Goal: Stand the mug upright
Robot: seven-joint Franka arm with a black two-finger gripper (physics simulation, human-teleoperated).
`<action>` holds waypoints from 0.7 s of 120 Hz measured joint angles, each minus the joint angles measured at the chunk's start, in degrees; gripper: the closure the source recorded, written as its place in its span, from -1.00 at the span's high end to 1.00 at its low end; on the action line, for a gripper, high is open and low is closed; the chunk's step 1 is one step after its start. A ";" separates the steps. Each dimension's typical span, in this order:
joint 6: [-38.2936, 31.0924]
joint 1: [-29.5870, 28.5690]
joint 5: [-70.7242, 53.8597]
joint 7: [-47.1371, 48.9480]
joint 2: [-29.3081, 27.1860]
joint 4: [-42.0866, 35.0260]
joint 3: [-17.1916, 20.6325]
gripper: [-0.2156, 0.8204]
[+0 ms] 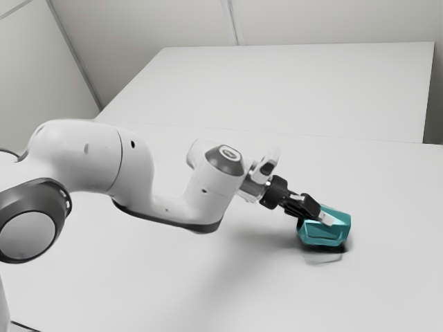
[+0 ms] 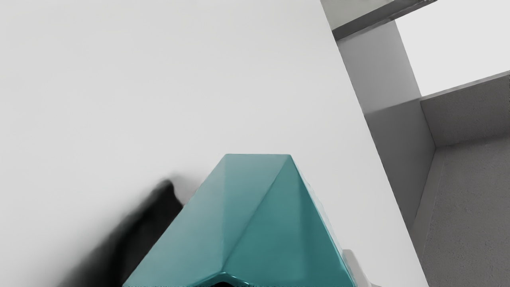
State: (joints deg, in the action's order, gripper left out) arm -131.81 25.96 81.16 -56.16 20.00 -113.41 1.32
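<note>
My gripper point(image 1: 320, 218) is right at the mug point(image 1: 327, 236); I can't tell how wide it stands or whether it has hold of anything. The mug is on its side, tipped over, its mouth toward me in the wrist view, a dark shadow point(image 2: 139, 239) beside it. Around it spreads the white table point(image 1: 173, 277). Farther off, past the table's edge, I see grey walls point(image 2: 398, 159).
</note>
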 joint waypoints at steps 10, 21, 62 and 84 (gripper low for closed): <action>-0.08 -0.73 -1.63 0.13 -2.06 -0.31 -0.02 -0.87; -0.07 -2.06 -6.87 0.84 -4.45 -0.47 -0.07 -0.88; 3.35 -6.91 -37.22 9.31 -11.43 -0.49 -0.16 -0.92; 7.21 -8.40 -53.43 15.69 -13.05 -0.24 -0.21 -0.93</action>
State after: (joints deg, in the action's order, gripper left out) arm -124.60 17.56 27.73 -40.47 6.95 -113.66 1.10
